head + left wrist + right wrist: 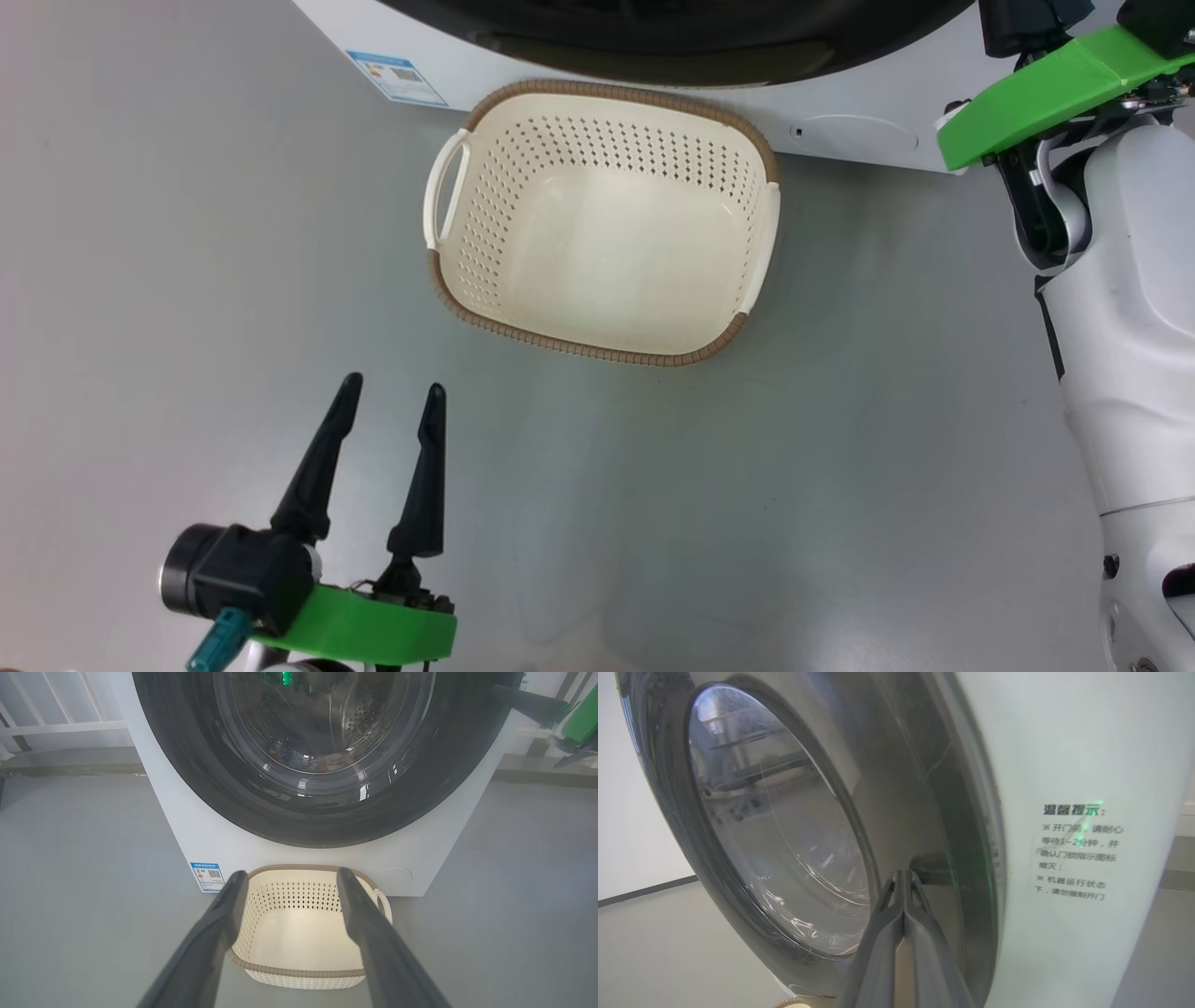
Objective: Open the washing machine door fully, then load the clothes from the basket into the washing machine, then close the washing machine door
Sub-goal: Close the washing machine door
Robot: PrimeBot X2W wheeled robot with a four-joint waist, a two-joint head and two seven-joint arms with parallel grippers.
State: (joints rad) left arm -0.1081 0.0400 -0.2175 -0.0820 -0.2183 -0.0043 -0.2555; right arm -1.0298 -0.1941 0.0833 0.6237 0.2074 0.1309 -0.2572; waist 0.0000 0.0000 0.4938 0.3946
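Note:
The washing machine (210, 844) is a white box, and its door (224, 779), with a glossy black rim and a glass bowl, lies flat against the front. Through the glass, bits of coloured clothes (322, 765) show low in the steel drum. The cream basket (485, 215) stands empty on the floor before the machine. My left gripper (394, 385) hangs open over the floor short of the basket, holding nothing. My right gripper (903, 873) is shut, with its tips at the door's (784, 812) black rim beside a recess. In the left wrist view the right gripper (502, 693) reaches the rim's right edge.
Grey floor (187, 280) surrounds the basket. On the machine's lower front are a blue label (397, 77) and a round service flap (854, 135). A notice sticker (1076, 854) sits right of the door. My white right arm (1130, 280) rises along the right side.

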